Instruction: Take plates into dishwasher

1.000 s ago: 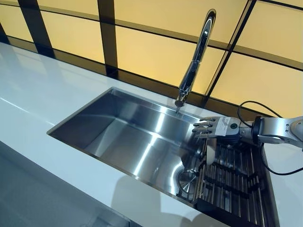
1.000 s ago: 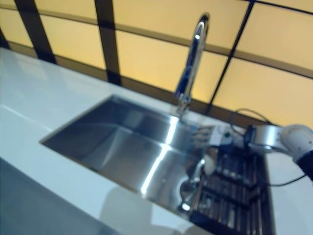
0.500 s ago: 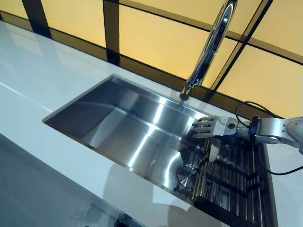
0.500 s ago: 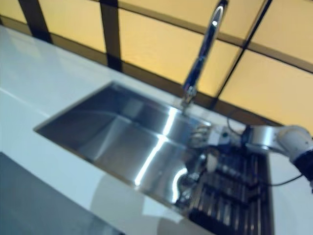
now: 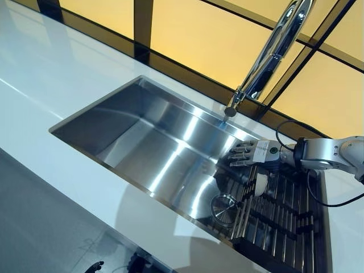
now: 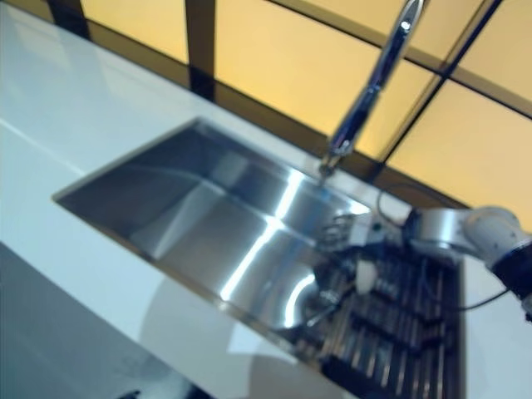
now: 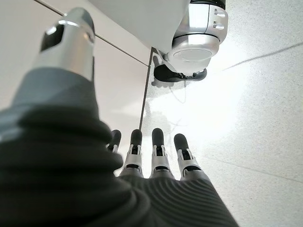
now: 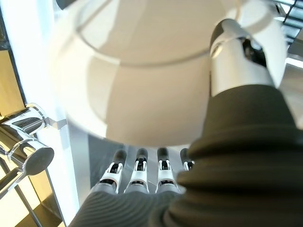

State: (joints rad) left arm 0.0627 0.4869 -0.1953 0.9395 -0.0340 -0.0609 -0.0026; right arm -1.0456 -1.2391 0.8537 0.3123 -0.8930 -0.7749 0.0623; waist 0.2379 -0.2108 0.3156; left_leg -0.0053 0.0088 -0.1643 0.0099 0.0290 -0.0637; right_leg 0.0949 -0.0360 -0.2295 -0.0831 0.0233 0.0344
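Note:
A white plate [image 5: 260,183] is held over the dark rack [image 5: 284,222] at the sink's right end. My right hand [image 5: 250,153] holds it, fingers straight and pointing left over the basin. In the right wrist view the plate [image 8: 142,71] fills the gap between the straight fingers [image 8: 137,177] and the thumb [image 8: 236,61], whose tip lies against its rim. My left hand [image 7: 156,161] hangs down low over the floor, fingers straight, holding nothing.
The steel sink [image 5: 102,108] is set in a white counter, with a round drain [image 5: 223,203] beside the rack. A tall chrome faucet [image 5: 267,57] leans over the basin's far edge, just behind my right hand. Yellow panels with dark frames form the back wall.
The whole picture has shifted, so the camera moved. My right hand lowers the plate toward the rack, fingers still straight.

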